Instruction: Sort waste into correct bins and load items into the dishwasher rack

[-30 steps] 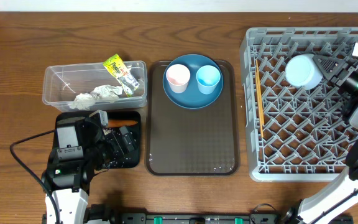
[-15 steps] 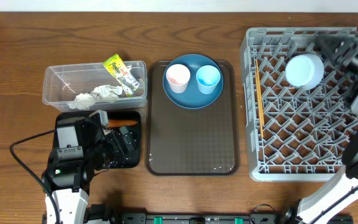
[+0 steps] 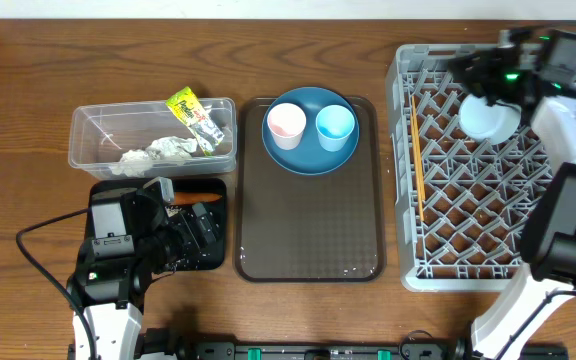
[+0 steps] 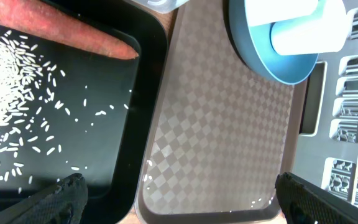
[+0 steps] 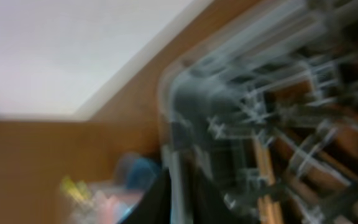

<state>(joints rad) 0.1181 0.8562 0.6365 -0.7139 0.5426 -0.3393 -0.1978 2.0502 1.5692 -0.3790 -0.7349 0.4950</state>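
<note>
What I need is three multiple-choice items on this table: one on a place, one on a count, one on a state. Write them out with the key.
1. Where does the carrot lie?
A) clear tub
B) brown tray
C) black tray

2. How many cups stand on the blue plate?
A) one
B) two
C) three

3. The left gripper is:
A) open
B) shut on the carrot
C) shut on a cup

Key:
1 C, the left wrist view shows it inside the black rim.
2 B, a pink cup and a light-blue cup stand there.
3 A, its fingers are wide apart with nothing held between them.
</note>
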